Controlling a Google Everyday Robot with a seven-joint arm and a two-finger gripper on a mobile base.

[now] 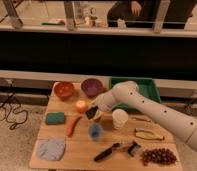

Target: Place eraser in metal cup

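Note:
My gripper is at the middle of the wooden table, at the end of the white arm that reaches in from the right. It is shut on the eraser, a small flat black block. It holds the eraser just above and to the left of the metal cup, a small shiny tan cup partly hidden behind the gripper. The white cup stands just right of the metal cup. The small blue cup stands just in front of it.
An orange bowl, a purple bowl and a green tray line the back. An orange fruit, a teal sponge and a carrot lie left. A grey cloth, a black-handled tool, grapes and a banana lie in front.

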